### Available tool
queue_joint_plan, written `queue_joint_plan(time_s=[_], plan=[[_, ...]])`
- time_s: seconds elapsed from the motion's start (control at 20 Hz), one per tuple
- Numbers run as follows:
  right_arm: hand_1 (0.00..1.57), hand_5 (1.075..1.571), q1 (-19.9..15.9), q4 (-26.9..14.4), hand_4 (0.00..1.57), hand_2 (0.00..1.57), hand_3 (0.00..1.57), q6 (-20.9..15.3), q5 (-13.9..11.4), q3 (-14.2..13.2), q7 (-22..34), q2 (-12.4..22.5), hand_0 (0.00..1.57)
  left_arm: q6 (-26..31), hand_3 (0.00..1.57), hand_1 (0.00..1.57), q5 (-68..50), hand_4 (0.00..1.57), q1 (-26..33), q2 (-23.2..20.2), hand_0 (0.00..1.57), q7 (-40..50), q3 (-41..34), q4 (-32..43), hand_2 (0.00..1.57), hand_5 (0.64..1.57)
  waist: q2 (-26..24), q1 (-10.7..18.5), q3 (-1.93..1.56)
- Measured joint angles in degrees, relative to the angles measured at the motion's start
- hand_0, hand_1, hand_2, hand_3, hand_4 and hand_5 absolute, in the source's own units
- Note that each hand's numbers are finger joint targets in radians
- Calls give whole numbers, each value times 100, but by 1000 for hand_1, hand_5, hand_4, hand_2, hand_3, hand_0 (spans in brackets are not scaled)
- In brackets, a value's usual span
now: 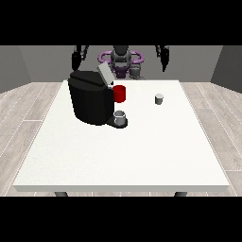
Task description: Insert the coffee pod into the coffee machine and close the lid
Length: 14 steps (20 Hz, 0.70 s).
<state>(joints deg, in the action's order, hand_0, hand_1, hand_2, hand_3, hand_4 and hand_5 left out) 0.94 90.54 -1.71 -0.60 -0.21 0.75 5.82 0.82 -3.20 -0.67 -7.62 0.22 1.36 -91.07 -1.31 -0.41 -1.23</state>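
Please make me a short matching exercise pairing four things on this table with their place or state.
Things:
1. black coffee machine
2. small grey coffee pod
3. red pod holder
4. grey cup

Places or states:
A. standing alone on the white table
B. on the machine's tray
C. lid raised
D. above the machine's tray

Pairs: 1-C, 2-A, 3-D, 4-B

The coffee machine (90,97) stands on the table (123,160) toward the view's left and far side, its lid (105,74) tilted up. A cup (120,118) sits on its base at the near right, and the red pod holder is just above that. The pod (159,99) stands alone on the table, well apart to the view's right of the machine.
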Motion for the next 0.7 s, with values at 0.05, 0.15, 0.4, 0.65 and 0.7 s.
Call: queue_joint_plan(time_s=[0.05, 0.15, 0.4, 0.65, 0.7], plan=[[0, 1571, 25, -40, 0, 0, 0, 42, 40, -36, -55, 12, 0, 70, 0, 0, 13, 0, 38, -65, 0, -32, -14, -7, 0, 1571, -11, 21, 26], [0, 1571, 6, -139, 0, 0, 0, 96, 113, -118, -126, 24, 0, 204, 0, 0, 112, 0, 109, -186, 0, -131, 17, -45, 0, 1571, -21, 79, 65], [0, 1571, 35, -320, 0, 0, 0, -146, -106, -229, -250, 41, 0, 721, 0, 0, 489, 0, 410, -733, 0, -692, 147, -69, 0, 1571, -52, 209, 108], [0, 1571, -26, -378, 0, 0, 0, -678, -589, -170, -279, -94, 0, 965, 0, 0, 880, 0, 426, -1081, 0, -1130, 144, 53, 0, 1571, -6, 176, 119], [0, 1571, -19, -389, 0, 0, 0, -709, -652, -117, -355, -126, 0, 944, 0, 0, 966, 0, 324, -1126, 0, -1166, 97, 143, 0, 1571, 54, 94, 120]])
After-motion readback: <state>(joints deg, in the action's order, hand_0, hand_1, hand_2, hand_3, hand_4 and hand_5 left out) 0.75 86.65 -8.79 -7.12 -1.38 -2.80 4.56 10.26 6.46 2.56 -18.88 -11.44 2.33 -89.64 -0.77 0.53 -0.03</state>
